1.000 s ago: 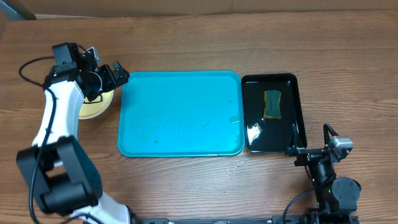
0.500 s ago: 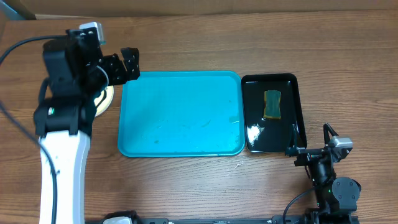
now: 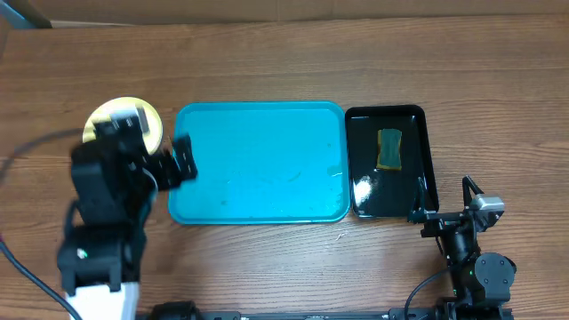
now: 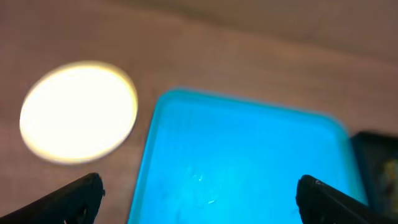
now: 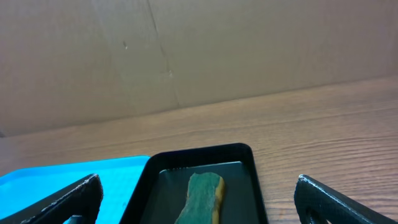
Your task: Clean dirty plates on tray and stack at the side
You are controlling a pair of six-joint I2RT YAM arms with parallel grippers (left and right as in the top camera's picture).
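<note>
Step in hand: the stacking looks done to me. The turquoise tray (image 3: 267, 191) carries no plates, only a few faint wet marks.
Plates: a pale yellow-green plate (image 3: 107, 117) lies on the desk (image 3: 267, 62) just beside the tray's left end, off the tray. From above I cannot tell how many plates lie under it, nor whether any smear is left on it.
Left gripper: my left gripper (image 3: 183, 160) hangs over the tray's left rim, near the plate and not touching it. Its jaws stand wide apart with nothing between them. In its wrist view the plate and the tray are blurred, and both fingertips (image 4: 78, 194) show at the bottom corners.
Right gripper: my right gripper (image 3: 422, 213) sits at the near corner of the black tray (image 3: 363, 169), jaws spread and empty, well apart from the plates.
Sponge: the green and yellow sponge (image 5: 202, 196) lies in the black tray, untouched by either gripper.
Progress: near the end, as far as I can judge, since nothing is left on the turquoise tray to clean.
Next move: I would bring my left arm clear of the tray without nudging the plate, then check that the pile sits square.
</note>
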